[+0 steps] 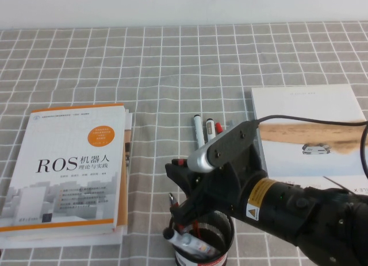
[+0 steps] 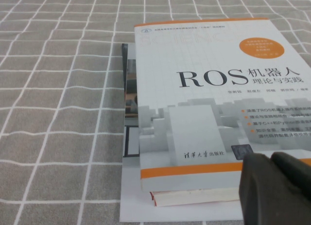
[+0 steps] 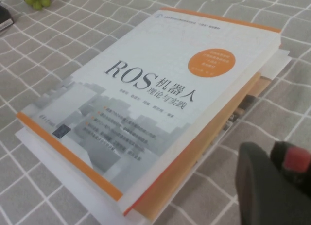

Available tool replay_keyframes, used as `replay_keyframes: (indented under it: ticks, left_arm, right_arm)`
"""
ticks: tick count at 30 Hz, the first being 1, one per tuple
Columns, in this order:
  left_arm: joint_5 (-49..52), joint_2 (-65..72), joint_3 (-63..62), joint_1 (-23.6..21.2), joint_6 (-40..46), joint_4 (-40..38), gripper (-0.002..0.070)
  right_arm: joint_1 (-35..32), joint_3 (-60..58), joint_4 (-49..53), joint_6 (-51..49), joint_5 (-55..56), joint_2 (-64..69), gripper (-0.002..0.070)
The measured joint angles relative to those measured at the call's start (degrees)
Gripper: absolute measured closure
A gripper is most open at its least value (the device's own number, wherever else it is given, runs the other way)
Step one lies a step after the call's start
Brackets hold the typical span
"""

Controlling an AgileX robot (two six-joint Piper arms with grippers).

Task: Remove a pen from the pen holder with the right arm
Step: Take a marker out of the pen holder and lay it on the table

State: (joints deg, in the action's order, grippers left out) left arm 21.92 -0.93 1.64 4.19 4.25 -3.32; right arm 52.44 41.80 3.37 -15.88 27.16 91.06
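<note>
Grey checked cloth [image 1: 172, 59] covers the bench, with a pale wall behind it. We log the right tool [image 1: 179, 177] low at the near edge, coming in on its arm from the near right. It is closed on a pen [image 1: 179, 161] with a red end. In the right wrist view the pen [image 3: 296, 159] shows that same red end, with one dark finger [image 3: 260, 186] just beside it.

The pen holder [image 1: 223, 234] (black mesh cup) sits directly under the right tool, partly hidden by the arm. The gripped pen's red end stands above the holder's rim. We cannot tell whether its lower end is clear of the cup. Two more pens are in the holder below the tool: a white pen [image 1: 185, 241] tilted across the opening, and a thin red-tipped pen [image 1: 171, 197] at the rim.

Beyond the right tool, two markers [image 1: 198, 131] lie flat on the cloth side by side. A white booklet [image 1: 310, 122] lies beyond the tool and off to its right. The ROS book [image 1: 69, 162] tops a small stack well off to the tool's left, and the right wrist view faces this ROS book [image 3: 146, 98].

The left tool [image 2: 270, 163] shows only in the left wrist view. It hangs beside the ROS book [image 2: 214, 113], closed with its dark tips together, gripping nothing.
</note>
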Motion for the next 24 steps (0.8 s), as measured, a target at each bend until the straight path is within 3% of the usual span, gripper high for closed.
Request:
replay_keyframes:
  ticks: [16, 24]
  left_arm:
    - [0.0, 0.0, 0.0, 0.0, 0.0, 0.0, 0.0678]
    - [0.0, 0.0, 0.0, 0.0, 0.0, 0.0, 0.0678]
  right_arm:
    - [0.0, 3.4, 1.1, 0.6, -10.4, -9.6, 0.0677]
    - [0.0, 10.5, 5.3, 0.7, -22.4, -13.0, 0.0677]
